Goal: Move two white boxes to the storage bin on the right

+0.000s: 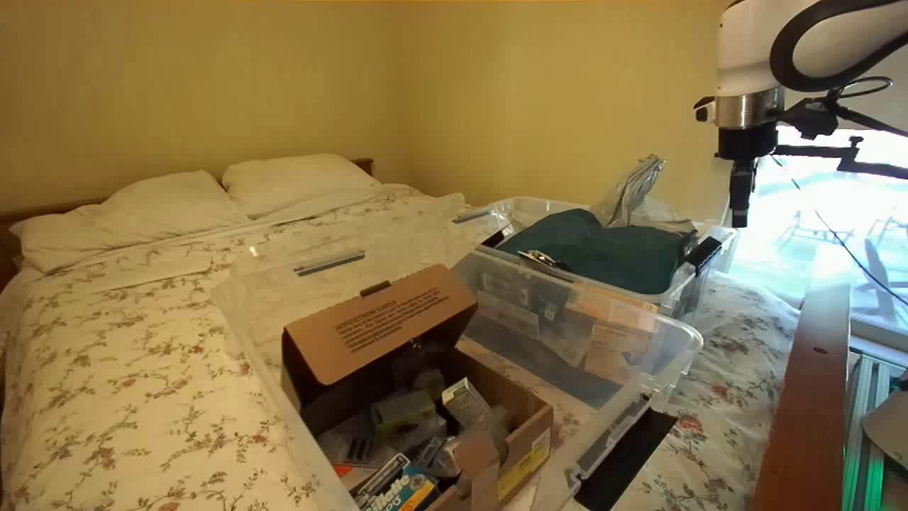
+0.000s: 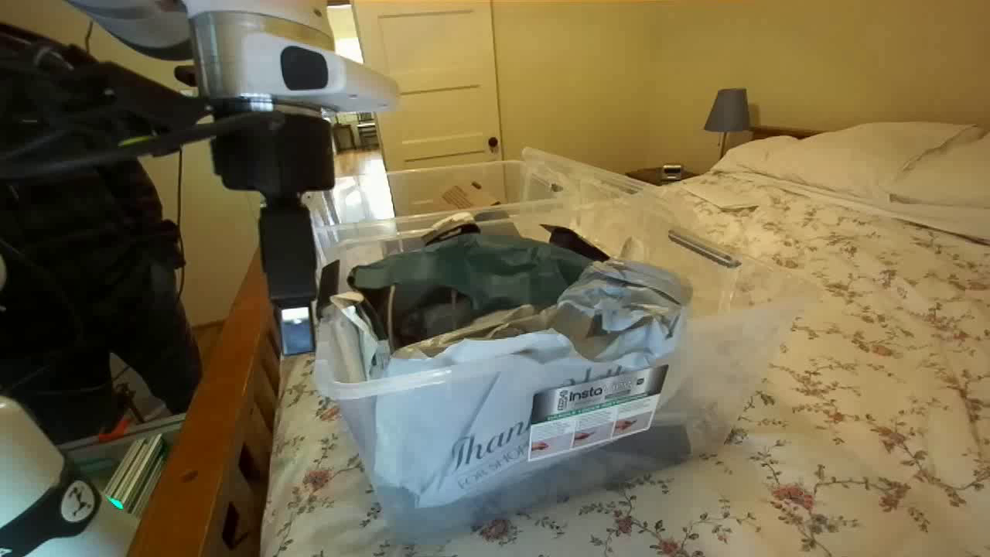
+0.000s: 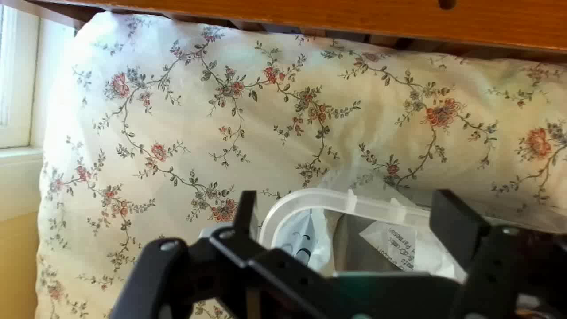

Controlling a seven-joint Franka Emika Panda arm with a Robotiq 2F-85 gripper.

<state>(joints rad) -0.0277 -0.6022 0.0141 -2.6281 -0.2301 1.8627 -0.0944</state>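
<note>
Near the storage bin (image 3: pixel 323 198) on the bed (image 3: pixel 186 128), with fingers (image 3: pixel 246 215) wide apart and empty; probably before a pickup. Next, seemingly: lower a little at the end of the clear bin with the green cloth.

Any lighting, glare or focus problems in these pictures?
In an exterior view, the window is nearly blown out, the gripper dark beside it, and the inside of the cardboard box lies in shadow; in an exterior view, the far floor glares; in the wrist view, the fingers look soft, the bedspread mostly crisp but overexposed at its upper left.
</note>
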